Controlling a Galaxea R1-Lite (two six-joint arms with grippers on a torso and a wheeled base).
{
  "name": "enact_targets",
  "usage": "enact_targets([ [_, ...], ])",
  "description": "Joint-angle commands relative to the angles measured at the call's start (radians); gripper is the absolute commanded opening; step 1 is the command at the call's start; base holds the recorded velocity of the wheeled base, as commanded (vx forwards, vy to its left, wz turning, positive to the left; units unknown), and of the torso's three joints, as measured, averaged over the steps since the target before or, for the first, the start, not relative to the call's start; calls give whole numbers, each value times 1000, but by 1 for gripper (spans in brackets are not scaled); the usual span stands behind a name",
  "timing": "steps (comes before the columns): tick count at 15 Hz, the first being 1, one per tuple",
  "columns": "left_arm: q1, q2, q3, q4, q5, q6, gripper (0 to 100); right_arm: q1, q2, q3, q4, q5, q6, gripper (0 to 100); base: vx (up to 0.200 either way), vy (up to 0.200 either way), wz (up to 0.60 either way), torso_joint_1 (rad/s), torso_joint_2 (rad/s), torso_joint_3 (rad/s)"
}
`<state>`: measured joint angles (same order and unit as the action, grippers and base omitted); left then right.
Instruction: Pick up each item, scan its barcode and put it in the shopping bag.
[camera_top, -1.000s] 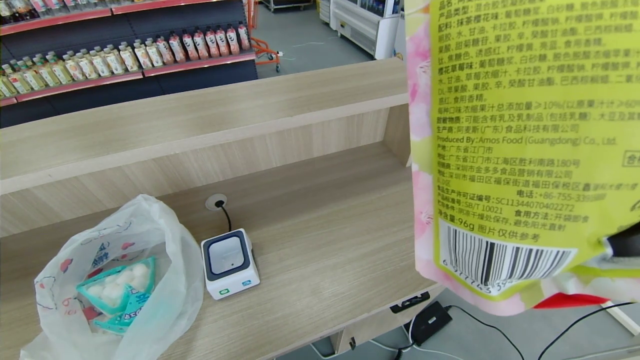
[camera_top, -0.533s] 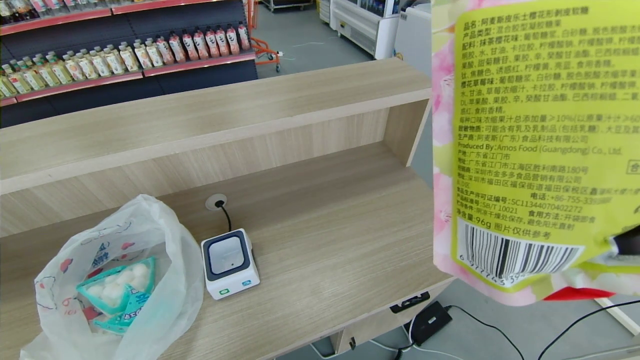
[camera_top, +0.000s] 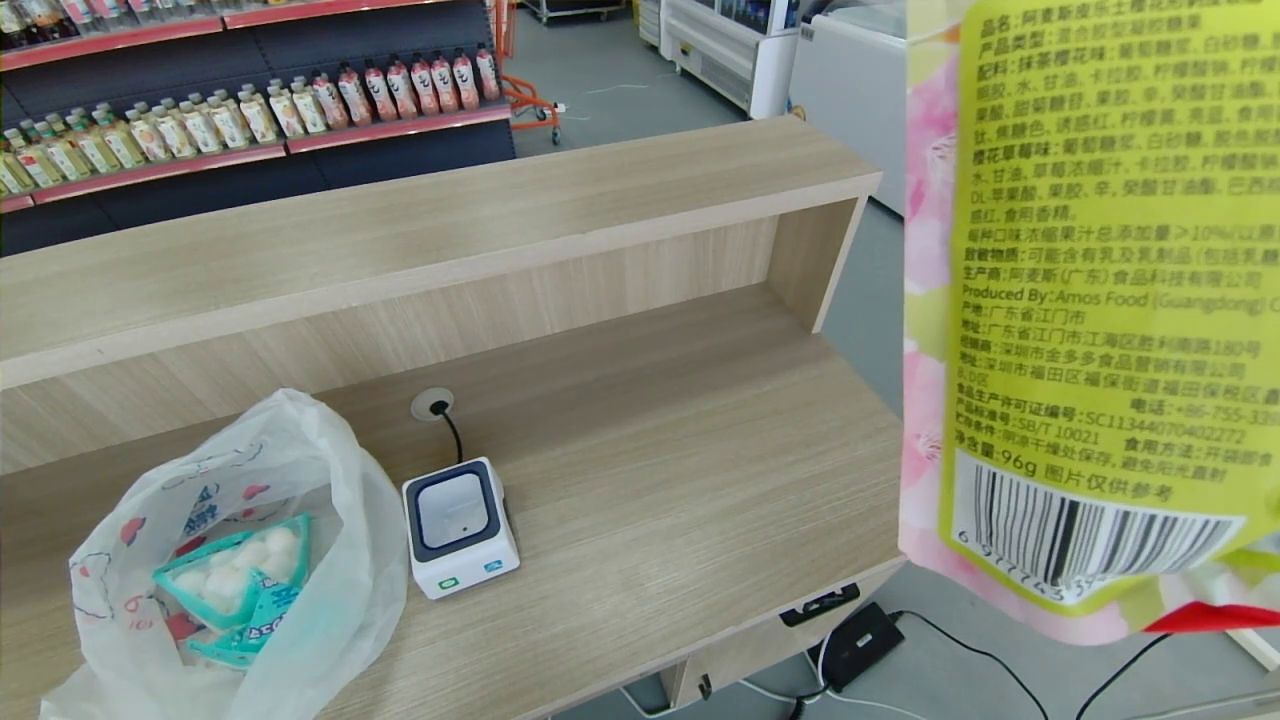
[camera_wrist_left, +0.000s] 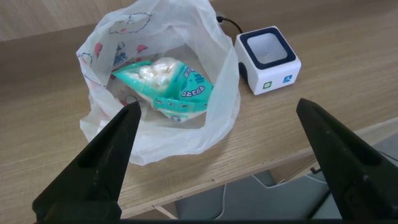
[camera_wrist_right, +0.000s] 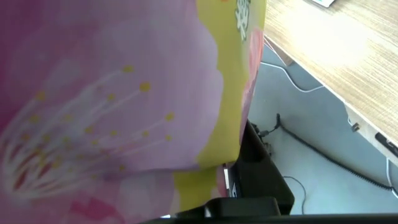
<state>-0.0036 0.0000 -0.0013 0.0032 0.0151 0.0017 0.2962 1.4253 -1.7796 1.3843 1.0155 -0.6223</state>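
Observation:
A pink and yellow-green snack pouch (camera_top: 1090, 300) hangs close in front of the head camera, off the counter's right end. Its printed back and barcode (camera_top: 1090, 535) face the camera. My right gripper (camera_wrist_right: 239, 206) is shut on the pouch (camera_wrist_right: 124, 106), which covers nearly all of it. The white shopping bag (camera_top: 340, 470) stands open at the counter's left with a teal packet (camera_top: 235, 575) inside. The white scanner (camera_top: 458, 525) sits just to the right of the bag. My left gripper (camera_wrist_left: 217, 162) hovers open above the bag (camera_wrist_left: 214, 118) and holds nothing.
The wooden counter (camera_top: 680, 480) has a raised ledge (camera_top: 400, 240) along its far side. A black box with cables (camera_top: 860, 640) lies on the floor under the counter's right end. Shelves of bottles (camera_top: 250, 110) stand behind.
The pouch has moved to the right and a little down in the head view, uncovering the counter's right end. Bag, scanner and packet have kept still.

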Motion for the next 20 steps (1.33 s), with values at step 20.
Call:
enact_targets([
  [20,1,0,0,0,0,0,100,90,-95,170,-754,-635,256,0,0,0,0,0,0,0],
])
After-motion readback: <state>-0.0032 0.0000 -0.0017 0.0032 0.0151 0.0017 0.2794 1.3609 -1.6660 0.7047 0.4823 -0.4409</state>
